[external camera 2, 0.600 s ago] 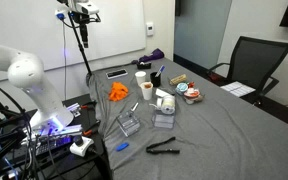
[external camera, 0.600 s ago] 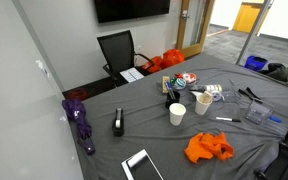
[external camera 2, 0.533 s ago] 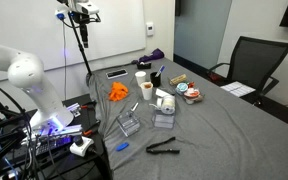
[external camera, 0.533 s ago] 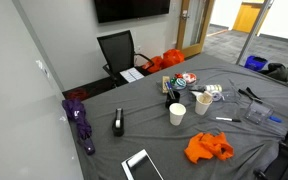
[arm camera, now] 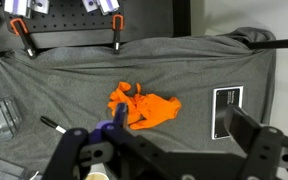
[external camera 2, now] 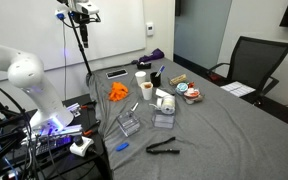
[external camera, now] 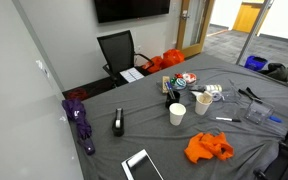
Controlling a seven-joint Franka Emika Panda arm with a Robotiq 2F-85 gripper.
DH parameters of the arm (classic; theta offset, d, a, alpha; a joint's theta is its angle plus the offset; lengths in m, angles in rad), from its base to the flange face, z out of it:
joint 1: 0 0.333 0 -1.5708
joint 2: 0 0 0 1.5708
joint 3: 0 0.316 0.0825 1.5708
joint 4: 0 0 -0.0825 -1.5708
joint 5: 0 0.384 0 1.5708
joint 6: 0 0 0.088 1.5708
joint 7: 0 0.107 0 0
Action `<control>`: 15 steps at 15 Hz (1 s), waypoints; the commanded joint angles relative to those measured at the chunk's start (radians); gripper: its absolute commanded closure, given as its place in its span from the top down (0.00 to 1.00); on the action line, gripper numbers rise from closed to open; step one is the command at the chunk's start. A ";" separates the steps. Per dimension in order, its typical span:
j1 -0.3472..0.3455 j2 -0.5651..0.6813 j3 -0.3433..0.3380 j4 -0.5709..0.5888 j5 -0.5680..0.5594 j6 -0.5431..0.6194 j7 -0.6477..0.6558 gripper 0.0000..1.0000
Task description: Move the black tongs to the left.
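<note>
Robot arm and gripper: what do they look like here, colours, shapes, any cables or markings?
In an exterior view the arm is glossy white with rounded, bulbous segments; a violet-blue light glows near its base among loose cables. In the wrist view the gripper is matte black, with two chunky angular fingers; no markings are legible.

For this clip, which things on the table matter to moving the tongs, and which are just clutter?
Part of the job:
black tongs
claw, open, holding nothing

Just lying about:
orange cloth
paper cup
purple umbrella
tablet
clear box
white pen
black block
</note>
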 commanded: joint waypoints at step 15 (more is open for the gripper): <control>-0.032 0.012 0.000 0.002 0.009 -0.005 -0.051 1.00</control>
